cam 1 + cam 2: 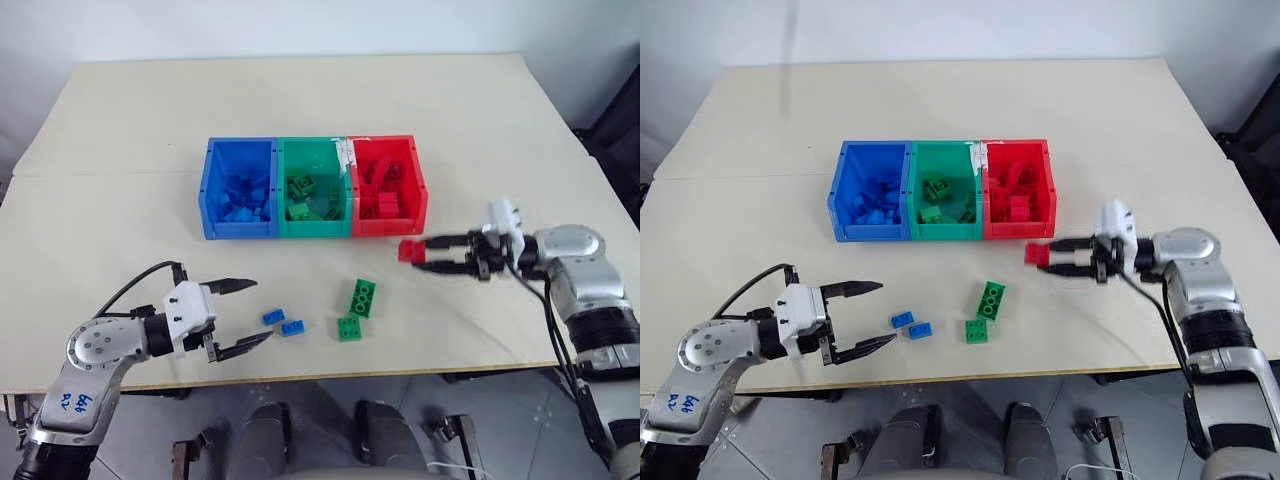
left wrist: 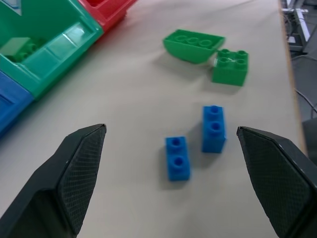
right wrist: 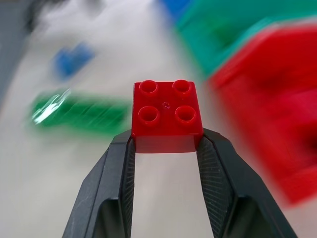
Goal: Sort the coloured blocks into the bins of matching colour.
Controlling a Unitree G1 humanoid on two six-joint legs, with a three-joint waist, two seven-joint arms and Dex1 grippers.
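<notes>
Table: you have a pale table (image 1: 120,150) with three joined bins in one row, blue bin (image 1: 212,190), green bin (image 1: 283,190) and red bin (image 1: 420,185), each already with bricks of its own colour inside.
In the way: you see nothing standing between the red block and the red bin; the block is held above the table, just in front of that bin's near right corner.
Count: you can count five blocks outside the bins, two blue blocks (image 1: 273,317) (image 1: 293,327), two green blocks (image 1: 363,297) (image 1: 349,328) and one red block (image 1: 409,250).
Right gripper (image 3: 166,144): your right one is clamped on the red block, studs up, one finger on each side.
Left gripper (image 1: 245,314): your left one is spread wide, holds nothing, and points toward the two blue blocks.
Axes: the blue blocks are two-stud pieces lying nearly parallel; the long green block points slantwise toward the bins; the other green block and the red one are square.
</notes>
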